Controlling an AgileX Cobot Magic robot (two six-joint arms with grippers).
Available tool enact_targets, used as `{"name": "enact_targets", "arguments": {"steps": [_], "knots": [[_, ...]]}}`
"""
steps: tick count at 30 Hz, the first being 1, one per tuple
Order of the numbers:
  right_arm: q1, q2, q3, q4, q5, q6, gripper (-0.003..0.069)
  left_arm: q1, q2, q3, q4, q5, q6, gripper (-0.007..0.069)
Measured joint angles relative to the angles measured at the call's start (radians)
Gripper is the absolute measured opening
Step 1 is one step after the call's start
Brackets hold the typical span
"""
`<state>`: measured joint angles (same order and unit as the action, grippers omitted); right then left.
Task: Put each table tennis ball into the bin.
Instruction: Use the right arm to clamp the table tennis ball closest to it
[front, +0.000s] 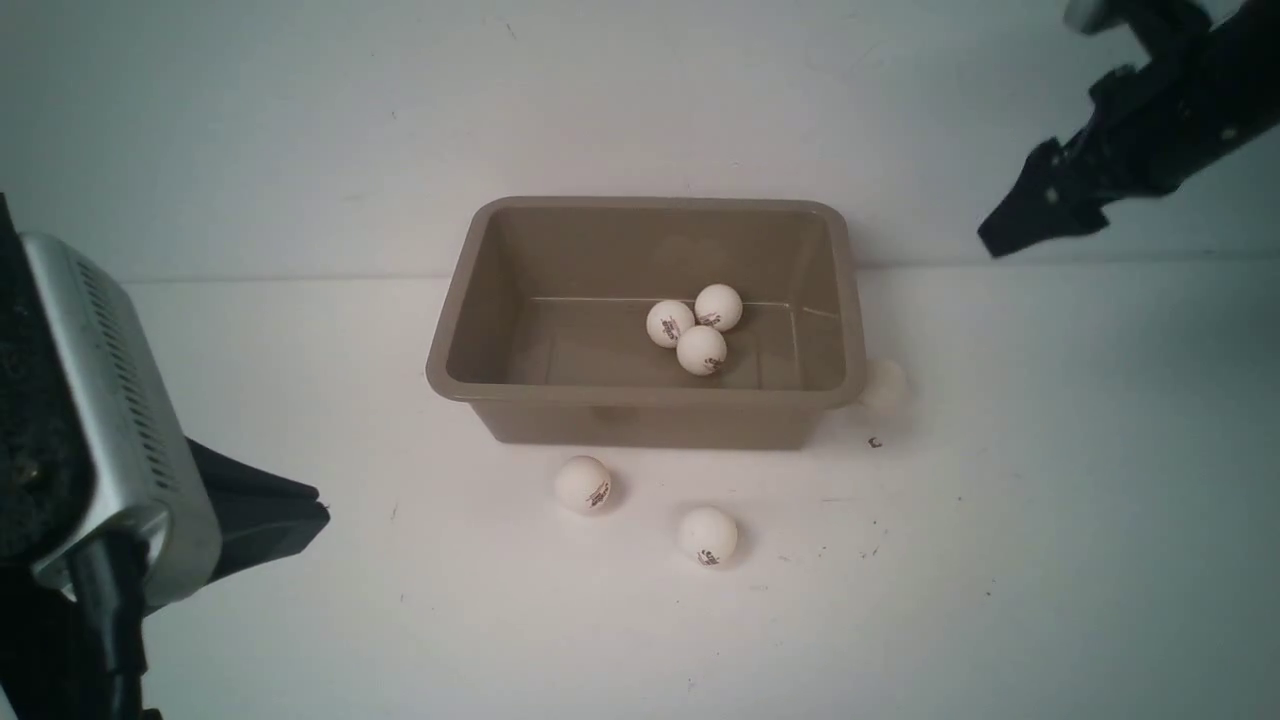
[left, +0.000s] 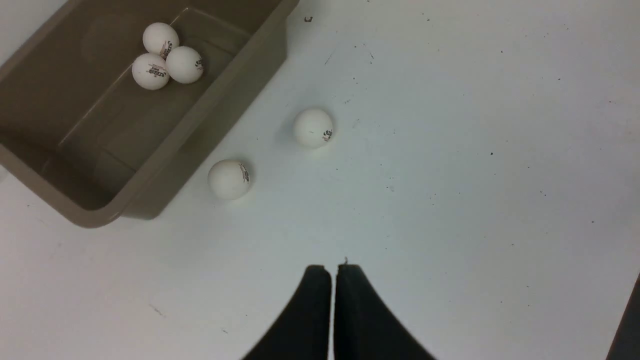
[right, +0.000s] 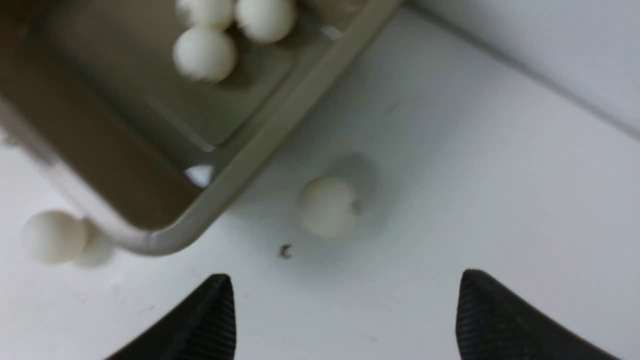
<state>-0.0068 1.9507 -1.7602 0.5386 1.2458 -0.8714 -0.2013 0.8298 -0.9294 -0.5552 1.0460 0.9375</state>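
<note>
Nearest the front camera, the left end effector (left: 333, 272) is seen low at the left, clenched with its jaws pressed together on nothing, well apart from the bin (front: 640, 397). Two balls (front: 583, 484) (front: 708, 535) are found on the white surface (front: 1000, 560) just before the bin's near wall, apart from each other and from the wall. Three balls (front: 701, 350) are clustered on the bin's floor, touching one another, right of its middle. One more ball (front: 885, 385), blurred, is seen on the surface just beside the bin's near right corner; whether it touches the rim cannot be told. The right end effector (right: 345, 276) is held high at the right, released, its jaws spread wide with nothing between them.
</note>
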Motion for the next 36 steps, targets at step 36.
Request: {"name": "enact_targets", "arguments": {"steps": [36], "knots": [[0.145,0.153,0.066,-0.157,-0.21,-0.138,0.0531,0.0,0.0,0.0,0.018,0.048,0.0,-0.0004]]}}
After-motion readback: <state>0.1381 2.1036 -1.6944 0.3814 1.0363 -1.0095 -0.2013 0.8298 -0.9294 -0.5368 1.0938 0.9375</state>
